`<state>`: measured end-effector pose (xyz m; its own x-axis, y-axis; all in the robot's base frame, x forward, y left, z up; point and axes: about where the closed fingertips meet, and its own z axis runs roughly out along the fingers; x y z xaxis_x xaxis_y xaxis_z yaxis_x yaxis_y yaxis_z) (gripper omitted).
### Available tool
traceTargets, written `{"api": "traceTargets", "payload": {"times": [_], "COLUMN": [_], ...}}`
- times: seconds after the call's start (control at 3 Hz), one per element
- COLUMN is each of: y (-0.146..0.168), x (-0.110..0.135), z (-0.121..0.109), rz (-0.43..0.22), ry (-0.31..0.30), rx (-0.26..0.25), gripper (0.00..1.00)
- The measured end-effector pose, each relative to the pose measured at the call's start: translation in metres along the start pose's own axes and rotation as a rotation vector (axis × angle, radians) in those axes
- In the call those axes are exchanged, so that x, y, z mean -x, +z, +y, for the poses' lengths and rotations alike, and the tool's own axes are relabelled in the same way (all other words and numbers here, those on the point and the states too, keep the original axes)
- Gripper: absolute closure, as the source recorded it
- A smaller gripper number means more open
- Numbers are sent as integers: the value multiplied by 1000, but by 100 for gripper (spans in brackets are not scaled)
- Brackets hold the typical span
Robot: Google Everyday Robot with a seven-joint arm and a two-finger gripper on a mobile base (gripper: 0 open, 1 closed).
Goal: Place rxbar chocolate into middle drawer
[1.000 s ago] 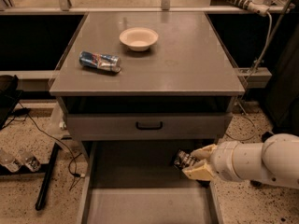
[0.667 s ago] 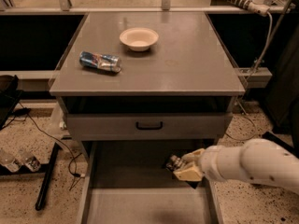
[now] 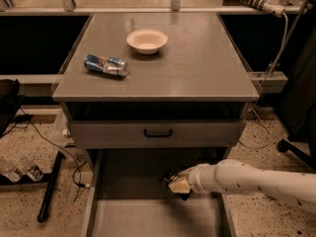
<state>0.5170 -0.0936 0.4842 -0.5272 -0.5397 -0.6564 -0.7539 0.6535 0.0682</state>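
**Gripper holds the bar above the open middle drawer**

The gripper (image 3: 177, 185) hangs over the middle drawer (image 3: 129, 220), toward the drawer's right side and near its back. Its pale fingers are pinched on the rxbar chocolate (image 3: 169, 177). The bar shows as a small dark shape sticking out of the grip to the left, above the drawer's grey floor and not lying on it. Whether the bar touches the floor at any point cannot be told. The white arm (image 3: 252, 181) runs from the gripper to the right, crossing over the drawer's right wall and leaving the view at the lower right.

The drawer is pulled out toward the camera, with its thin left wall (image 3: 92, 201) in view. Directly above the drawer's back edge sits a closed grey drawer front (image 3: 113, 133) with a small black handle (image 3: 158, 133). Above that lies the grey cabinet top (image 3: 197, 68).

On that top, well above and behind the drawer, a crushed blue-silver can (image 3: 105, 64) lies on its side to the left. A pale bowl (image 3: 146, 40) stands upright farther back, near the middle. To the drawer's left, black cables (image 3: 49, 142) trail over the speckled floor (image 3: 29, 142).
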Motion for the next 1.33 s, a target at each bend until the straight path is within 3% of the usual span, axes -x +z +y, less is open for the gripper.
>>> {"api": "traceTargets", "payload": {"times": [0.33,0.67,1.33], "y": [47,47,82], "x": [-13,-13,-61], "z": [-13,-12,18], "rz": [10,10,30], "ry": [7,7,33], "rx": [-44,-43,23], "gripper": [100,100,100]}}
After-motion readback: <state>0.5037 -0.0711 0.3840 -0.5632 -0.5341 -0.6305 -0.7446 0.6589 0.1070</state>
